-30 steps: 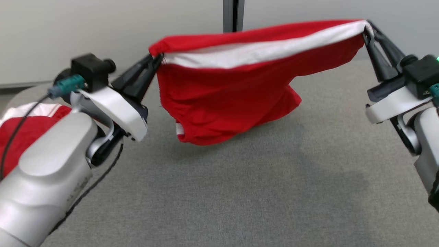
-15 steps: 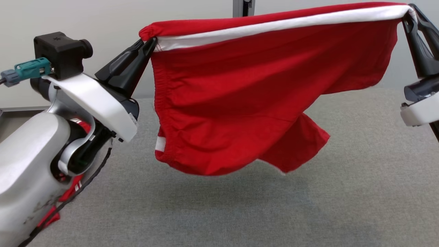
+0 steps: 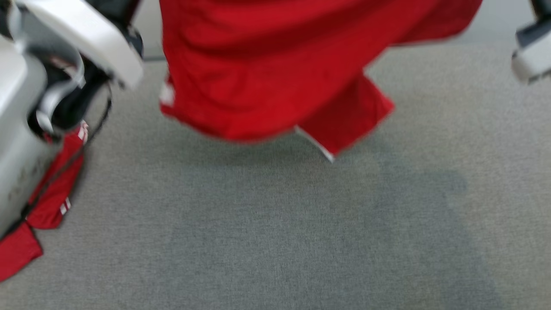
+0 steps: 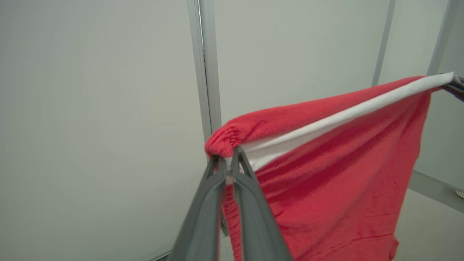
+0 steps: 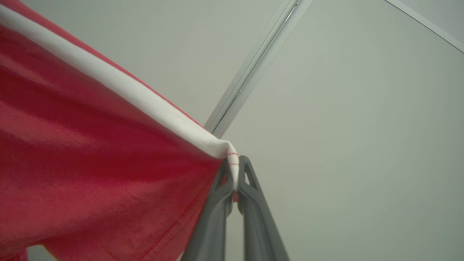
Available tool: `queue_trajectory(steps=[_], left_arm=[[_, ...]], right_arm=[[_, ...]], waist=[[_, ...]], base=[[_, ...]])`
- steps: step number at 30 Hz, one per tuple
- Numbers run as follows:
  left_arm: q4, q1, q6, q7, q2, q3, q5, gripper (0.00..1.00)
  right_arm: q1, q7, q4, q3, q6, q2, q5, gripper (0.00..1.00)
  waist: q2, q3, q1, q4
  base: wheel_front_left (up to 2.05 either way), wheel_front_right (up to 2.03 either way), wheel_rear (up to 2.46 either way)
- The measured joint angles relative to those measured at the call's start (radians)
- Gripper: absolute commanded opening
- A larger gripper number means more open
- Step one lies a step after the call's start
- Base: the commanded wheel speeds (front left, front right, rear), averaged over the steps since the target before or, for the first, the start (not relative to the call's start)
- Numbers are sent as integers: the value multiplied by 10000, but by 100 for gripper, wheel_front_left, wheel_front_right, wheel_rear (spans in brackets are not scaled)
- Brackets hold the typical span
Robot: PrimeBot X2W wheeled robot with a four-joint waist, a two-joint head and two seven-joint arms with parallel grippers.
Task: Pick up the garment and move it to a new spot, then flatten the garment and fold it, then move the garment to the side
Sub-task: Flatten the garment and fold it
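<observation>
The garment (image 3: 275, 73) is red with a white band, and it hangs stretched in the air over the grey table (image 3: 301, 241). Its lower hem dangles just above the cloth surface. In the left wrist view my left gripper (image 4: 228, 161) is shut on the gathered red end of the garment (image 4: 326, 152). In the right wrist view my right gripper (image 5: 235, 170) is shut on the white-banded corner of the garment (image 5: 90, 145). The head view catches the pale left wrist housing (image 3: 82, 38) and a bit of the right one (image 3: 531, 60), with the fingers above the frame.
A second red garment with white stripes (image 3: 47, 202) lies on the table at the left edge, partly behind my left forearm (image 3: 17, 142). A pale wall with metal posts (image 4: 204, 69) stands behind the table.
Both arms have lifted the garment higher, off the table, and spread it wider. The head view has shifted too, so the grippers' fingers have left its top edge.
</observation>
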Motion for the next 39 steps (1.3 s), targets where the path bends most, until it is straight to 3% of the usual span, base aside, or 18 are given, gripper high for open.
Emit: queue_trajectory(steps=[8,14,18,25,32,39], left_arm=[[3101,-3284,-466,-1801,-1189,337,1515,0],[4913,-4520,-686,-3227,-1816,192,2706,0],[5741,-4127,-1114,-3381,-2387,107,2915,0],[6040,-2179,-1480,-3382,-2922,27,3847,0],[5973,-111,-1659,-3398,-3007,426,4272,0],[6040,1383,-1720,-3398,-3032,-69,4878,0]], right_arm=[[-4095,-1747,2874,96,2,1034,-1471,0],[-5091,-2964,4500,-514,-2,2176,-2938,0],[-4620,-3289,5352,-535,-2,2888,-3300,0],[-2940,-3402,6543,82,0,3127,-3540,0],[-1253,-3415,6257,573,-2,2531,-3356,0],[-168,-3415,6067,1515,0,1881,-2993,0]], waist=[[0,1851,0,-120],[0,2964,0,-245],[0,3459,0,-311],[0,3611,1,-152],[0,3049,0,8],[0,2150,0,110]], base=[[0,0,0],[0,0,0],[0,0,0],[0,0,0],[0,0,0],[0,0,0]])
